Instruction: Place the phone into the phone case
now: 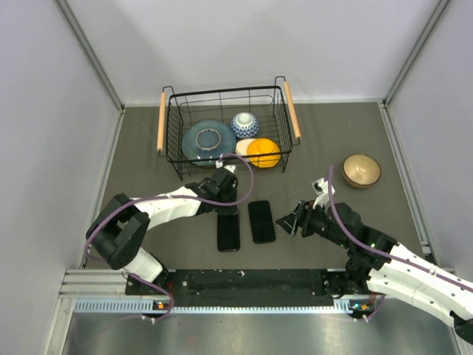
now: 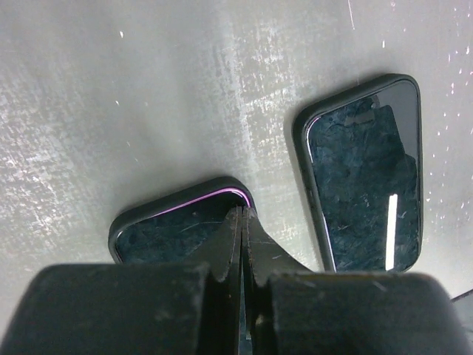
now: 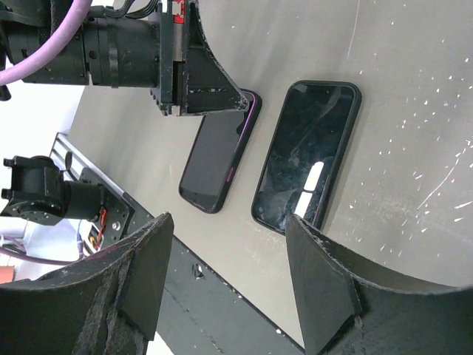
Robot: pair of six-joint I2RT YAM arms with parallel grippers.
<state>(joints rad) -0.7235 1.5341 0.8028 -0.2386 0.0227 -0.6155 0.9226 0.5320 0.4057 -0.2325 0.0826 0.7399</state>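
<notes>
The phone lies flat and face up on the grey table, its glossy screen catching a strip of light. A matte black border runs all round it and looks to be the phone case (the phone seems seated inside it, as far as both wrist views show). Just to its left lies a purple-edged phone, apart from it and roughly parallel. The left gripper has its fingers pressed together with nothing between them, tips at the far end of the purple-edged phone; whether they touch it cannot be told. The right gripper is spread wide and holds nothing, just beside the black phone's right edge.
</notes>
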